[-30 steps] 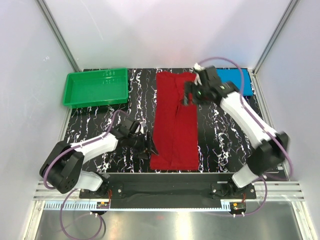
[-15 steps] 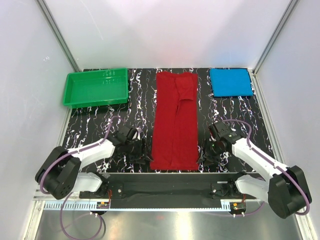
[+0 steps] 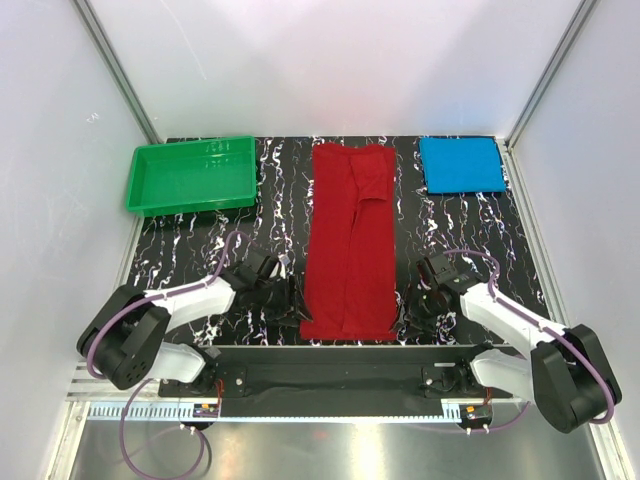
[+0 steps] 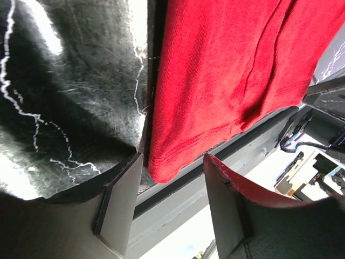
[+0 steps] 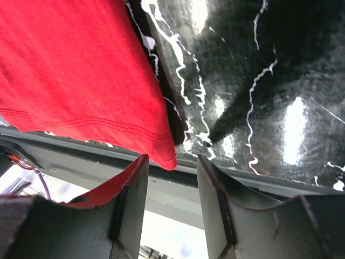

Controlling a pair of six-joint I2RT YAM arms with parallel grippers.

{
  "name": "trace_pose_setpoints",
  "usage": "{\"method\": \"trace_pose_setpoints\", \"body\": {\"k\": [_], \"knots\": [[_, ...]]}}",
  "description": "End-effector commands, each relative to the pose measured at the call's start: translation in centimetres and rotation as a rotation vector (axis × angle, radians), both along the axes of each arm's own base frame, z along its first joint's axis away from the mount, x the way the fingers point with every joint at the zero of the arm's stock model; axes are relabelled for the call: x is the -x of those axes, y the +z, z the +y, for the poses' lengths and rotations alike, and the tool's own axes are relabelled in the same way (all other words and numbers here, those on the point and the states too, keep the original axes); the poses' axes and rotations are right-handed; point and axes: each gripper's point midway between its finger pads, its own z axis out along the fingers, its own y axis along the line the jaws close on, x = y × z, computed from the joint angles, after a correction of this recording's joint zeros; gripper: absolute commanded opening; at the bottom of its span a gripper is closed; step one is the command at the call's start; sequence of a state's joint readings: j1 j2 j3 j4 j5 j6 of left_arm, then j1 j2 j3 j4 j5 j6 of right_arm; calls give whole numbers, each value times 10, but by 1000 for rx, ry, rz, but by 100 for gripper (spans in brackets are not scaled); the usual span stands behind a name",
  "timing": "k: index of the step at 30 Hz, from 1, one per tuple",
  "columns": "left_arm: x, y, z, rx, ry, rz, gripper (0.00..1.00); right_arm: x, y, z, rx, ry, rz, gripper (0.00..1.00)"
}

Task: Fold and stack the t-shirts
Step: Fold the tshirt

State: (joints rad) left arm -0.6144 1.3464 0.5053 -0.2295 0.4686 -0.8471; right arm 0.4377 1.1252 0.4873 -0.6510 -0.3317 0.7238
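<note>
The deep red t-shirt (image 3: 350, 245) lies as a long narrow strip down the middle of the black marbled table, one sleeve folded in at its far end. My left gripper (image 3: 291, 312) is open beside its near left corner (image 4: 161, 172), which sits between the jaws. My right gripper (image 3: 412, 312) is open beside its near right corner (image 5: 164, 156), which also sits between the jaws. The bright blue t-shirt (image 3: 461, 165) lies as a neat folded rectangle at the far right.
A green plastic tray (image 3: 190, 175) stands at the far left. The table's near edge and a dark metal rail (image 3: 340, 362) run just below the shirt's hem. White walls enclose the table on three sides.
My right arm swung from the shirt's far end down to its near right corner. My left gripper shifted slightly toward the near left corner. The shirt's sleeve now lies folded in.
</note>
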Motion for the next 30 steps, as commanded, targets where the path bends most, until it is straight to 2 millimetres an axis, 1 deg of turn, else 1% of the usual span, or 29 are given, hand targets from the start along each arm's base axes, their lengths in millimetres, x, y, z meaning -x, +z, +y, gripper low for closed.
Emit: {"method": "trace_pose_setpoints", "body": {"k": [1, 3, 5, 9, 11, 18, 20, 23, 25, 27, 28, 29, 30], "knots": [[7, -23, 14, -93, 4, 16, 56, -10, -1, 6, -29, -12, -34, 48], [12, -28, 19, -116, 14, 38, 56, -10, -2, 9, -49, -17, -24, 48], [15, -29, 19, -115, 15, 47, 55, -9, -5, 11, -55, -21, -17, 47], [22, -32, 21, -129, 6, 71, 54, -9, -7, 11, -56, -21, -9, 47], [27, -35, 26, -157, 1, 91, 54, -9, -7, 11, -57, -24, -9, 47], [36, -36, 25, -167, -8, 108, 51, -9, -12, 9, -44, -26, -8, 47], [37, -37, 24, -161, -11, 107, 49, -10, -14, 10, -46, -27, -10, 46], [39, -39, 23, -149, -14, 117, 43, -8, -16, 11, -52, -23, 4, 43], [41, -38, 21, -139, -10, 124, 37, -7, -16, 12, -59, -25, 14, 43], [42, -37, 19, -123, -1, 123, 34, -5, -17, 12, -61, -30, 19, 37], [43, -37, 19, -120, -1, 122, 30, -3, -17, 11, -56, -32, 27, 32], [45, -38, 19, -119, 0, 124, 27, -1, -17, 9, -49, -32, 32, 22], [45, -36, 19, -112, 6, 121, 24, -1, -16, 9, -46, -33, 30, 14]]}}
